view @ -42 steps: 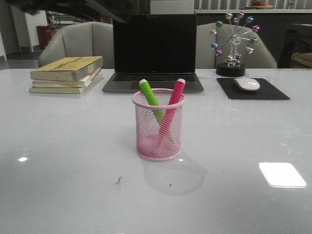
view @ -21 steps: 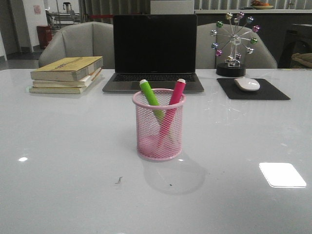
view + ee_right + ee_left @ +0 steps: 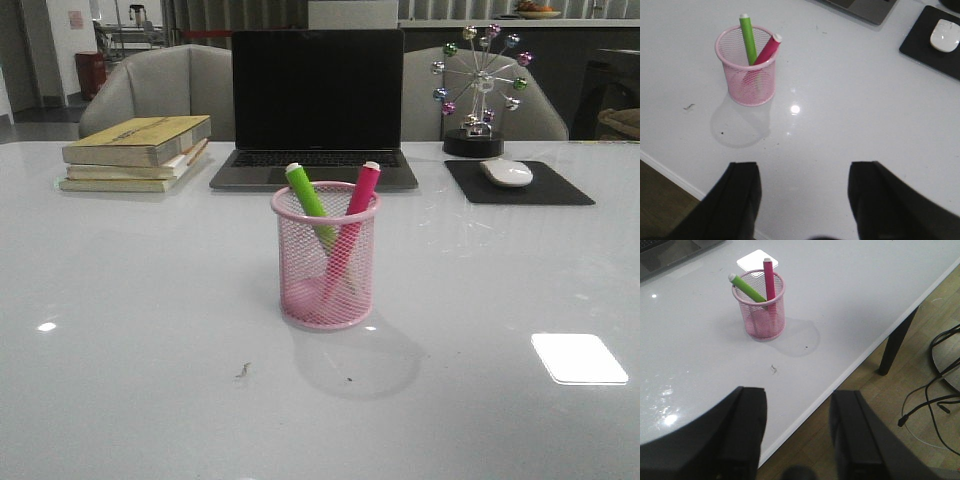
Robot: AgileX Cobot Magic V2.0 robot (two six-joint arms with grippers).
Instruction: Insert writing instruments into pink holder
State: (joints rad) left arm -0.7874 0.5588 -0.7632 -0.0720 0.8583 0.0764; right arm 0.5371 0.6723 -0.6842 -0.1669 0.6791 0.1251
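Pink holder (image 3: 326,258) stands upright on the white desk (image 3: 130,300), in front of the laptop (image 3: 316,105). Both markers sit inside it, crossed low down and leaning apart at the tops: green marker (image 3: 307,192) tilts toward the books (image 3: 137,151), pink marker (image 3: 361,192) toward the mouse (image 3: 507,172) on its black pad (image 3: 520,185). White ends of both poke above the rim. Left pincer (image 3: 797,427) half open, empty, above the desk's near edge, well apart from the holder. Right pincer (image 3: 805,197) spread wider, nothing between its fingers, likewise well clear of the holder.
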